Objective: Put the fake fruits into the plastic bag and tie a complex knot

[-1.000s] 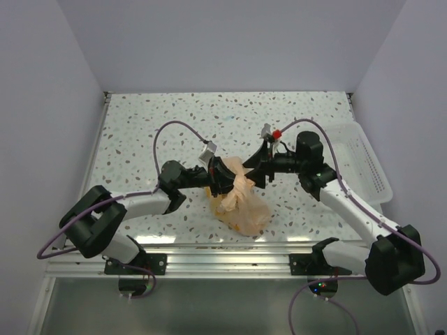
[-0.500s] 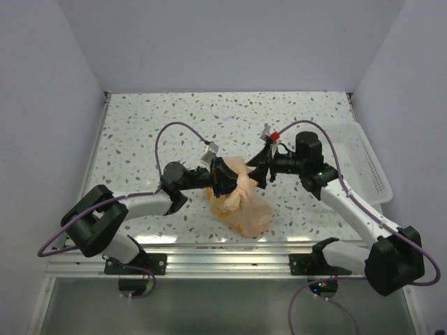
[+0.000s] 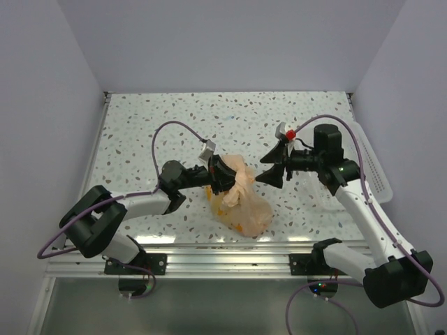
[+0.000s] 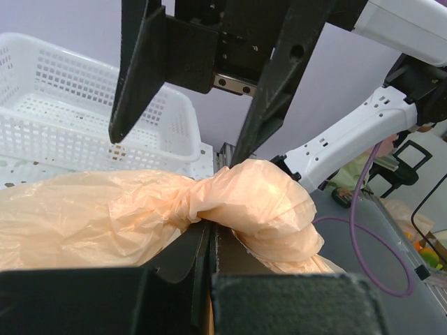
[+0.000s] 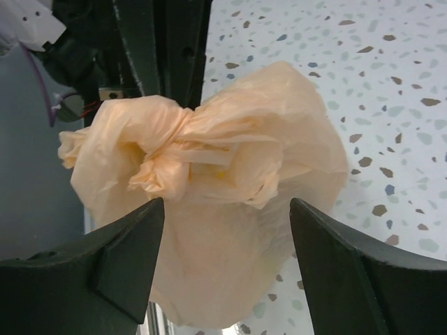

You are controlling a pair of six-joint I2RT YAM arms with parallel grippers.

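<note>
The peach-orange plastic bag [image 3: 246, 209] sits on the table between the arms, its handles twisted into a knot [image 3: 242, 183] on top. The fake fruits show only as dim yellow-orange patches through the bag's lower left [image 3: 225, 209]. My left gripper [image 3: 222, 180] is shut on a handle tail beside the knot; in the left wrist view the jaws [image 4: 209, 234] pinch plastic under the knot [image 4: 202, 199]. My right gripper [image 3: 265, 176] is open and empty, just right of the bag. In the right wrist view it [image 5: 225, 202] stands close to the bag [image 5: 230, 272] and knot [image 5: 174, 139].
A white perforated plastic tray [image 3: 371, 162] stands at the table's right edge, behind the right arm; it also shows in the left wrist view [image 4: 70, 118]. The speckled tabletop [image 3: 209, 118] stretches behind the bag. Grey walls close in three sides.
My right gripper has stayed open and drawn back to the right. The left gripper stays shut on the handle. The knot looks tighter.
</note>
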